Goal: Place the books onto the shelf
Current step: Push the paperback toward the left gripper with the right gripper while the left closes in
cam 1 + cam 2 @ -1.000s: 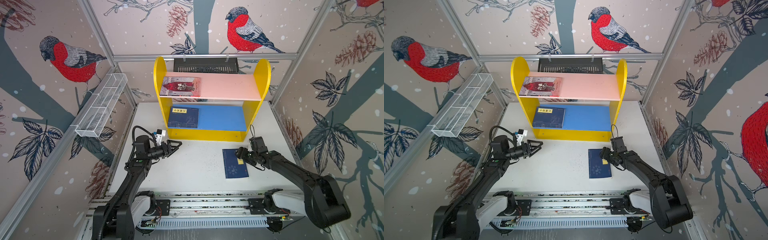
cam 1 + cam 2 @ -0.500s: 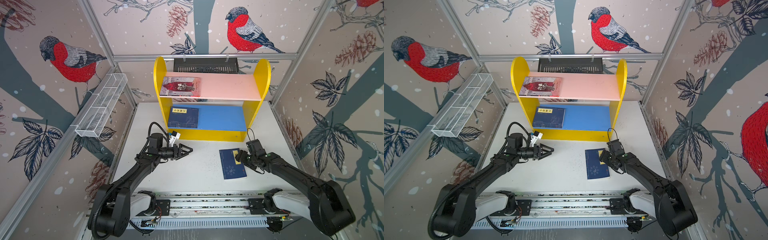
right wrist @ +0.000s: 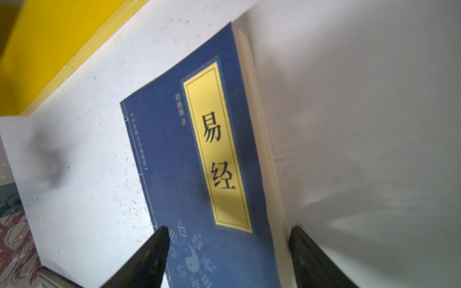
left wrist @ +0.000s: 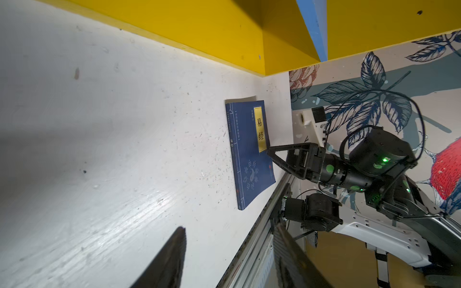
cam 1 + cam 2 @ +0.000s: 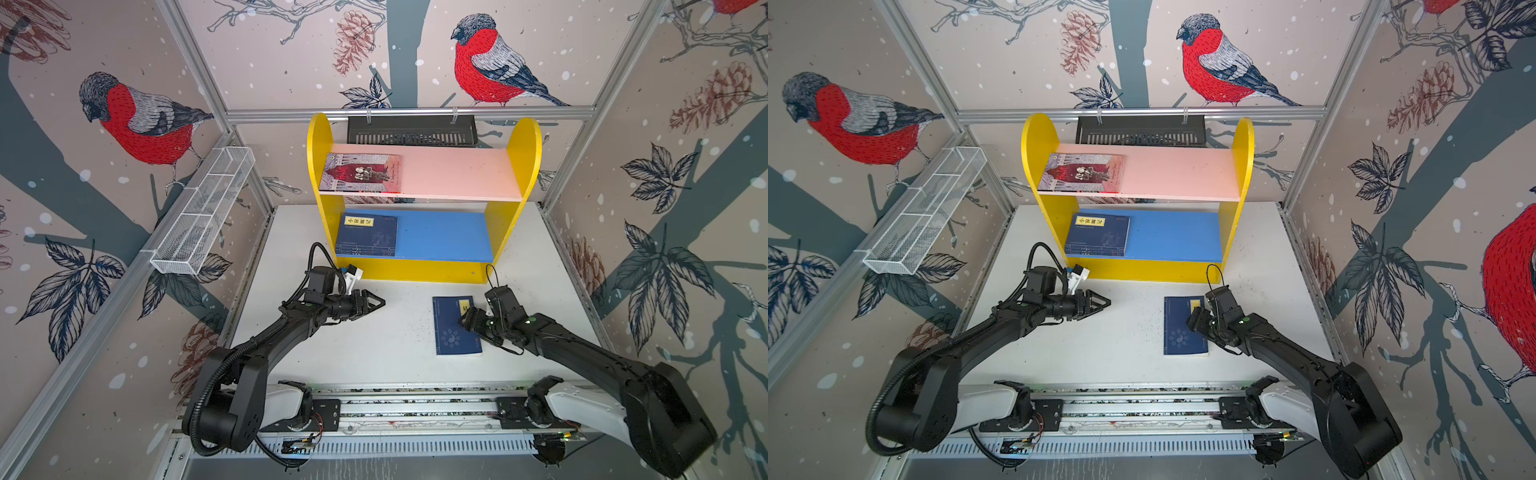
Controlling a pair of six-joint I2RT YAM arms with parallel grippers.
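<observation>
One navy book [image 5: 446,336] lies flat on the table [image 5: 374,357], a little toward 4 o'clock from the table's middle. Its cover faces up, with the yellow label [image 3: 217,149] at the 1 o'clock corner and the spine along the 9 o'clock side. It is well apart from the shelf [image 5: 415,272], which stands at the table's 12 o'clock edge. On the pink board [image 5: 457,174], at its 9 o'clock end, lies a grey-red book [image 5: 361,172]. On the blue board [image 5: 440,237] below, also at the 9 o'clock end, sits a navy stack [image 5: 368,235]; how many books it holds cannot be told. The right gripper [image 5: 463,322] reaches in from 4 o'clock and sits low over the loose book's 3 o'clock side. Its jaws stand wide. In the right wrist view one finger [image 3: 149,259] is over the cover beside the label and the other is past the pale page edge, over bare table, so that edge lies between them unpinched. Whether a tip touches the cover cannot be told. The left gripper [image 5: 380,302] hangs at 9 o'clock from the table's middle, pointing toward 3 o'clock, well apart from the book. In the left wrist view its jaws are partly apart with only bare table between them, holding nothing.
</observation>
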